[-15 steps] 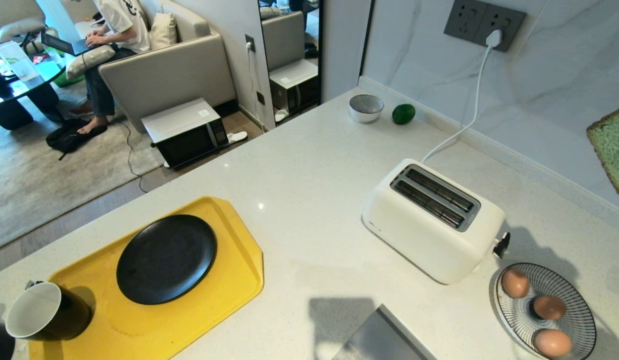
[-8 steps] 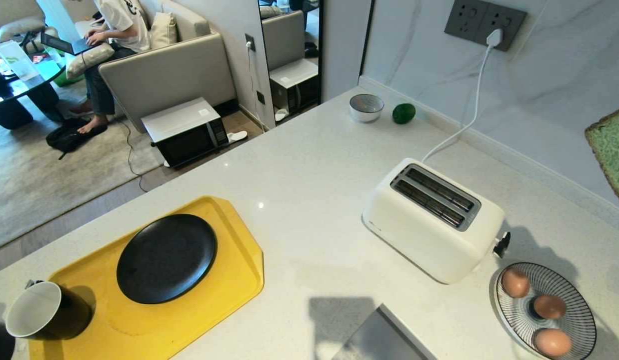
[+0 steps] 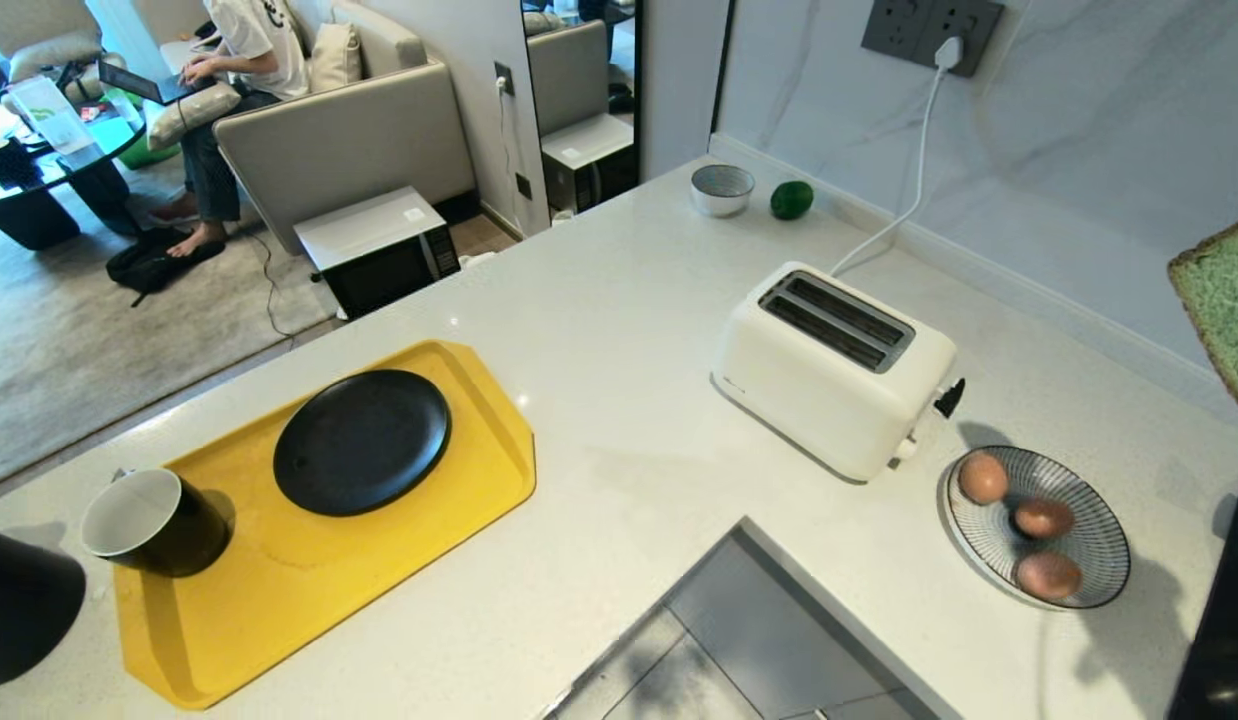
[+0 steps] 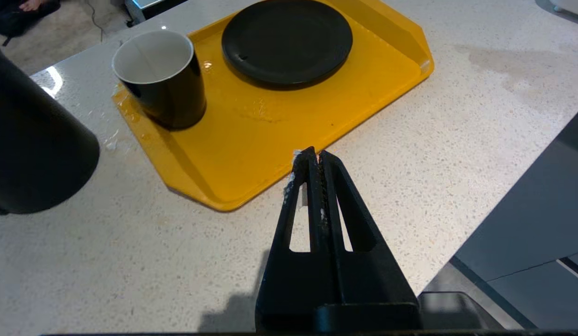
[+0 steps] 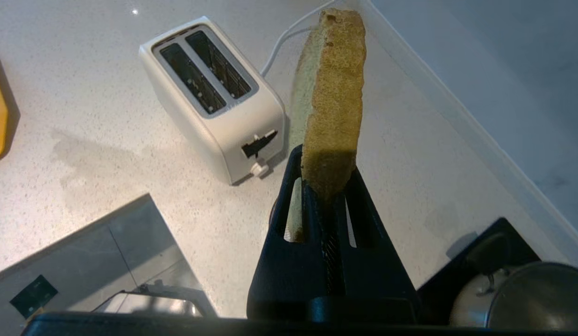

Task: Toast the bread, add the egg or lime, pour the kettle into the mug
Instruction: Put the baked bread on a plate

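My right gripper (image 5: 325, 161) is shut on the lower edge of the pale green bread (image 5: 333, 93), holding it upright above the counter, right of the white toaster (image 5: 214, 95). In the head view the bread (image 3: 1224, 310) shows at the right edge and the toaster (image 3: 834, 365) has both slots empty. The lime (image 3: 791, 199) lies by the back wall. Three eggs (image 3: 982, 477) sit on a striped plate (image 3: 1109, 590). The mug (image 4: 160, 77) stands on the yellow tray (image 4: 251, 140), next to the kettle (image 4: 32, 140). My left gripper (image 4: 315, 156) is shut and empty near the tray's corner.
A black plate (image 3: 361, 441) lies on the tray. A grey bowl (image 3: 722, 190) stands beside the lime. The toaster's cord (image 3: 909, 190) runs to a wall socket. A lidded pot (image 5: 527, 298) sits on a black hob at the right. A person sits on the sofa (image 3: 339, 140).
The whole head picture has shifted, so the camera moved: more of the counter's near edge, the kettle and the hob now show. The bread stays held at the right edge.
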You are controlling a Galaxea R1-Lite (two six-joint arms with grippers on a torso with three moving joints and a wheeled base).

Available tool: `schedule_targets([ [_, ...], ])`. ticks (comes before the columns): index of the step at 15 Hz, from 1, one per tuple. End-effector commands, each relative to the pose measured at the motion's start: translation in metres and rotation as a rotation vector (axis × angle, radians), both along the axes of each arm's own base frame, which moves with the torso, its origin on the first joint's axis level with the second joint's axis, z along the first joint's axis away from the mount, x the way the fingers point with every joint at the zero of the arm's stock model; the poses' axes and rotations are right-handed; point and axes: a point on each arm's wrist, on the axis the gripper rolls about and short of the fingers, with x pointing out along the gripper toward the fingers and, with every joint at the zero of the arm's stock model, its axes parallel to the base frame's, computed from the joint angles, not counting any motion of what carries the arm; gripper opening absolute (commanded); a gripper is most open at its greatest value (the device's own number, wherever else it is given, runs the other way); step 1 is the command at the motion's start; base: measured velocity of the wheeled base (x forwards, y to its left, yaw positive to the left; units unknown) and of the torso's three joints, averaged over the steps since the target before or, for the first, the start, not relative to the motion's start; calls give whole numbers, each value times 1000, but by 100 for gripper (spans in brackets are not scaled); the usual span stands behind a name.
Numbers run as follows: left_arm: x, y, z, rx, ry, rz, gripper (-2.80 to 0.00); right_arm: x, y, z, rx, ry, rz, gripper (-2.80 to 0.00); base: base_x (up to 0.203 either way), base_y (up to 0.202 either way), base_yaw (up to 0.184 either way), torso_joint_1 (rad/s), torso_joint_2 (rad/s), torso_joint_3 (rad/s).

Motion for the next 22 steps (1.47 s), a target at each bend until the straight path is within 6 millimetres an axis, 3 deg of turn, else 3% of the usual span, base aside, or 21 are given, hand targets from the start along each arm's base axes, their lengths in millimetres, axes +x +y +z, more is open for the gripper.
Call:
schedule_targets([
  [1,0,0,0,0,0,0,-280,1,0,-2,-4,11,0,-280,0,0,0,0,0,0],
  [13,0,0,0,0,0,0,-280,4,0,-3,-8,17,-4,-280,0,0,0,0,0,0],
  [22,0,0,0,0,0,1,-280,5,0,-4,-8,21,-3,-280,2,-8,163,3,2,3],
])
